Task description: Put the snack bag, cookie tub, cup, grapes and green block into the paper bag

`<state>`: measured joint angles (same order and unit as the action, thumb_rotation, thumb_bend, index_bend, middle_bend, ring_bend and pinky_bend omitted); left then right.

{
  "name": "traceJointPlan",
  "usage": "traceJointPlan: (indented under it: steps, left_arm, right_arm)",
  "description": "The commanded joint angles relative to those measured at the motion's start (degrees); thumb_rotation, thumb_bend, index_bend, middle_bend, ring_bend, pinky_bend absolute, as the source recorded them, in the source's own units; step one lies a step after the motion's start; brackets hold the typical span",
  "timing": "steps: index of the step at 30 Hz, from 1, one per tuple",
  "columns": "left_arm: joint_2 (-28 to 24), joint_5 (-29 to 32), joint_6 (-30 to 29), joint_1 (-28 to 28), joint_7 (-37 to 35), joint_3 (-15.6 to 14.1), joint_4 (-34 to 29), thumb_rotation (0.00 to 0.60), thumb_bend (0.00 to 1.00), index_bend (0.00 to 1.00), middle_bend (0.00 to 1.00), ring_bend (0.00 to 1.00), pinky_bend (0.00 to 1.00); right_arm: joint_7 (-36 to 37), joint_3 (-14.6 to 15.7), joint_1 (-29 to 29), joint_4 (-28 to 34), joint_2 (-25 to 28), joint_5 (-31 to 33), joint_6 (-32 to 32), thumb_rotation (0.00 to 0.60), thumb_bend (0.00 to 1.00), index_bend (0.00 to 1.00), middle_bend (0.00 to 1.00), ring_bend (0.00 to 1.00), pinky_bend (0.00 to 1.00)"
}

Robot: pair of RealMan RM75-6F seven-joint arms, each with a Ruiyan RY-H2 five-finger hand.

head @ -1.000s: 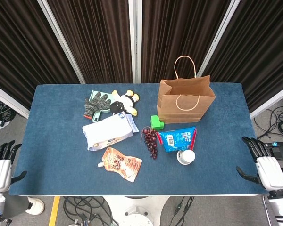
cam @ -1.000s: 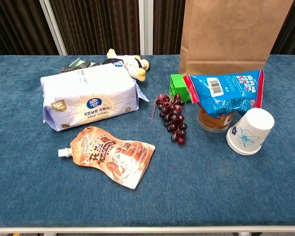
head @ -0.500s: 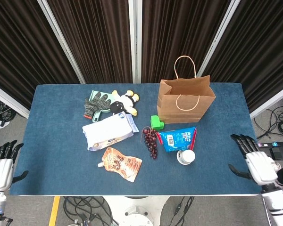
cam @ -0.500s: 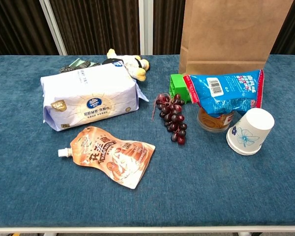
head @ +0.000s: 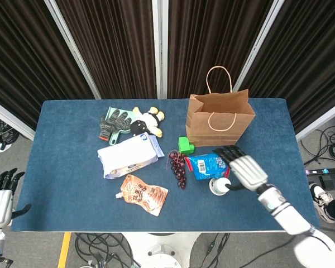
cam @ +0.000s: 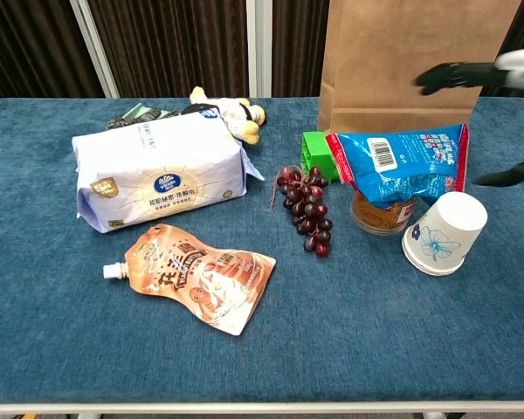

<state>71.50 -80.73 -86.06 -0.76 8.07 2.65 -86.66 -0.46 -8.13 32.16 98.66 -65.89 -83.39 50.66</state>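
The brown paper bag (head: 219,119) (cam: 410,61) stands upright at the back right. In front of it lie the blue snack bag (head: 208,165) (cam: 400,163), which covers the cookie tub (cam: 382,215), and the green block (head: 185,146) (cam: 315,156). Dark grapes (head: 178,166) (cam: 306,208) lie to their left. The white cup (head: 219,186) (cam: 445,233) stands upside down. My right hand (head: 244,169) (cam: 487,80) hovers open above the cup and snack bag, fingers spread. My left hand (head: 1,196) hangs open off the table's left front corner.
A white tissue pack (head: 127,156) (cam: 162,168), an orange spout pouch (head: 143,194) (cam: 197,276), a plush toy (head: 147,121) (cam: 229,111) and patterned gloves (head: 114,123) lie on the left half of the blue table (head: 61,151).
My right hand has swung in from the table's right edge to above the cup and snack bag. The left hand has barely moved.
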Motion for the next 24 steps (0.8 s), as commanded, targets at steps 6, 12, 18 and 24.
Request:
traceJointPlan:
  steps: [6, 12, 18, 24]
  left_arm:
    - [0.12, 0.60, 0.96, -0.25, -1.29, 0.15, 0.99, 0.600, 0.04, 0.23, 0.20, 0.12, 0.15]
    - [0.42, 0.69, 1.24, -0.14, -2.37, -0.02, 1.64, 0.600, 0.04, 0.23, 0.20, 0.12, 0.15]
    - [0.58, 0.85, 1.22, -0.04, -2.74, 0.03, 2.20, 0.600, 0.04, 0.23, 0.20, 0.12, 0.15]
    - [0.42, 0.77, 1.21, -0.25, -2.57, 0.23, 1.95, 0.600, 0.04, 0.23, 0.20, 0.12, 0.15]
  right_arm:
    - [-6.34, -1.37, 5.73, -4.14, -7.40, 6.67, -5.37, 0.600, 0.10, 0.00, 0.07, 0.00, 0.05]
    - [-10.91, -0.92, 6.67, -7.24, -11.43, 9.86, -4.12, 0.600, 0.16, 0.04, 0.14, 0.00, 0.08]
    - [-10.82, -1.26, 5.87, -12.16, -16.43, 7.25, 2.77, 0.600, 0.26, 0.41, 0.40, 0.21, 0.39]
    - [-3.07, -0.83, 4.47, -13.31, -16.04, -0.67, 10.41, 0.600, 0.32, 0.65, 0.57, 0.38, 0.59]
